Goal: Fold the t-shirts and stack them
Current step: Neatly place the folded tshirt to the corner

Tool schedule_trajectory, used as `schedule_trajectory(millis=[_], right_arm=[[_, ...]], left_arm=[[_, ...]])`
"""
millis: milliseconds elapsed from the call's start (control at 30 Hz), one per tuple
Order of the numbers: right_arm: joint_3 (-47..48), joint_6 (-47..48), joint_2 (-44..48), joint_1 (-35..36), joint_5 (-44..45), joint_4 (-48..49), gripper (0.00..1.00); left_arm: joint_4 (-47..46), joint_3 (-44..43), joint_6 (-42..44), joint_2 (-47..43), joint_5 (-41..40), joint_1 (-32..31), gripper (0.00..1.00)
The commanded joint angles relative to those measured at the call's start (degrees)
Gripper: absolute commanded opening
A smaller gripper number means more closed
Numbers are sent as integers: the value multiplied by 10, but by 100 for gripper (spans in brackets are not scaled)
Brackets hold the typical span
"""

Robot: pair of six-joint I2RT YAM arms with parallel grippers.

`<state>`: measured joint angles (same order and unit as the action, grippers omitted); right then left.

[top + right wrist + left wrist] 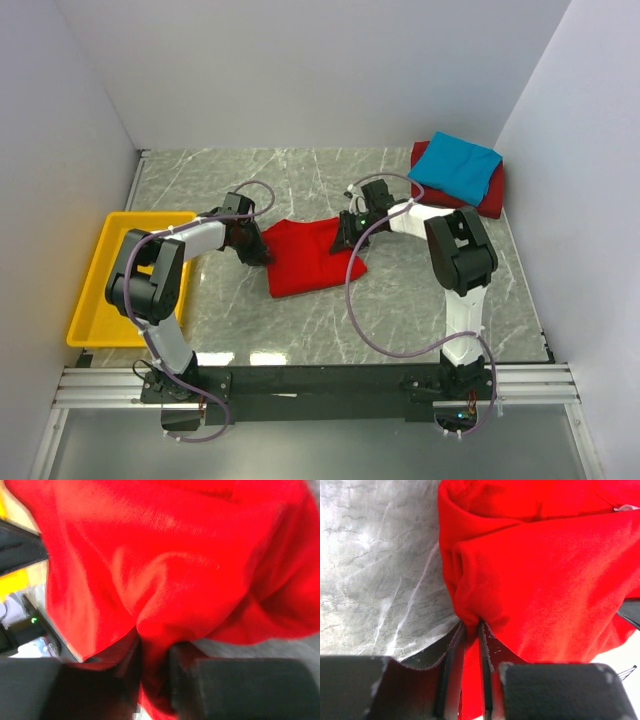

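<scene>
The bright red t-shirt (310, 258) lies partly bunched in the middle of the table. My left gripper (262, 250) is at its left edge, shut on a pinch of the red cloth (530, 580) between its fingertips (471, 627). The shirt's white neck label (625, 508) shows at the far right of the left wrist view. My right gripper (348, 228) is at the shirt's upper right edge, and a fold of the red cloth (165, 555) sits squeezed between its jaws (154, 645). A folded turquoise-blue t-shirt (455, 165) rests on a folded darker red t-shirt (490, 200) at the back right.
A yellow plastic tray (95, 290) stands at the left edge of the marbled table (420, 290), beside the left arm. White walls close in the table at the back and on both sides.
</scene>
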<state>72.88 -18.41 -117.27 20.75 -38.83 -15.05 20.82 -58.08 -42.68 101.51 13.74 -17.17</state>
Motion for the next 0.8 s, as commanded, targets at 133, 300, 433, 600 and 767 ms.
schedule_trajectory(millis=[133,300,433,600,767], right_arm=[[32,0,-11,26,111,-61,6],[80,22,9,16,192,-115,0],[119,39,20,5,248,-173,0],[183,61,18,-4,309,-219,0],[275,75,-1,-14,387,-283,0]], left_arm=[[11,8,4,2,3,-2,44],[44,-35,5,-32,-7,0,56],[70,-68,6,-74,-18,12,62],[96,-96,9,-121,-35,37,65],[99,-90,4,-156,-45,80,65]])
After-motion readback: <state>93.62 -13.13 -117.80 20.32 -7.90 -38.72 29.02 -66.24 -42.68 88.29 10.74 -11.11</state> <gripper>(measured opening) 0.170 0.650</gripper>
